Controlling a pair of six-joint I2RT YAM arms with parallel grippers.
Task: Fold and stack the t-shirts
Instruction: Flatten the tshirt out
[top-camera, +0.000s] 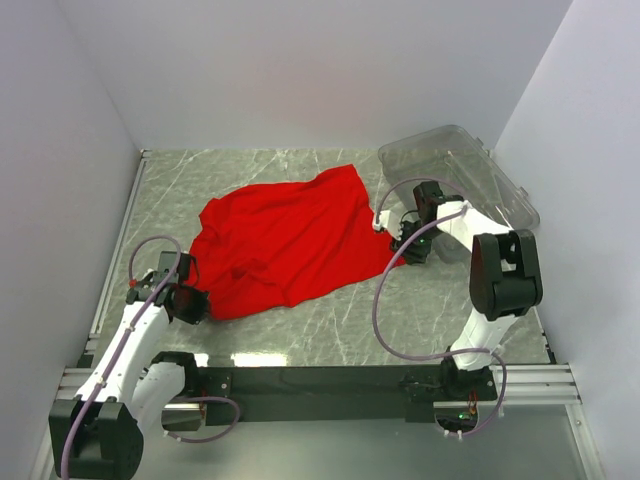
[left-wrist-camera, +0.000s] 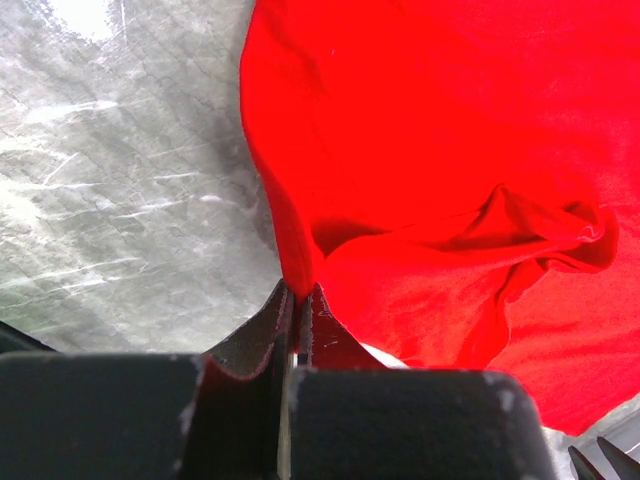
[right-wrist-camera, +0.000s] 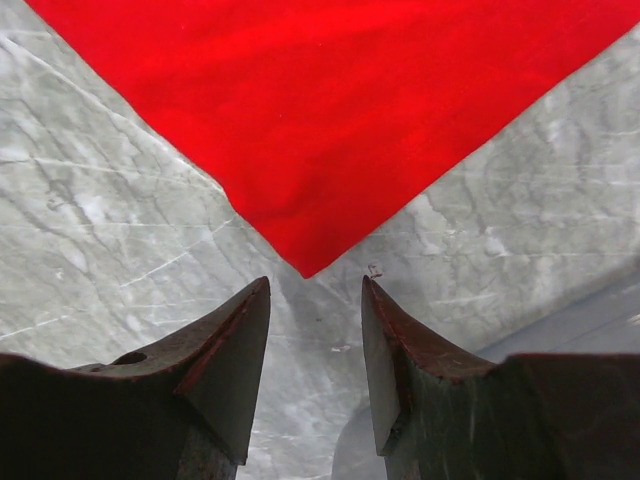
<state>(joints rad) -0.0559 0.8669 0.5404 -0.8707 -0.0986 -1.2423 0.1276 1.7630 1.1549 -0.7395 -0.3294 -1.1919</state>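
Note:
A plain bright red t-shirt (top-camera: 285, 240) lies crumpled on the marble table, spread from the left middle towards the right. My left gripper (top-camera: 196, 303) is shut on the t-shirt's near left edge; in the left wrist view the red cloth (left-wrist-camera: 440, 160) runs right into the pinched fingertips (left-wrist-camera: 312, 300). My right gripper (top-camera: 398, 247) stands open just off the shirt's right corner. In the right wrist view that corner (right-wrist-camera: 310, 262) points at the gap between the two fingers (right-wrist-camera: 240, 330), with nothing between them.
A clear plastic bin (top-camera: 460, 180) sits at the back right, just behind the right arm. White walls close in the table on the left, back and right. Bare marble (top-camera: 340, 320) lies in front of the shirt.

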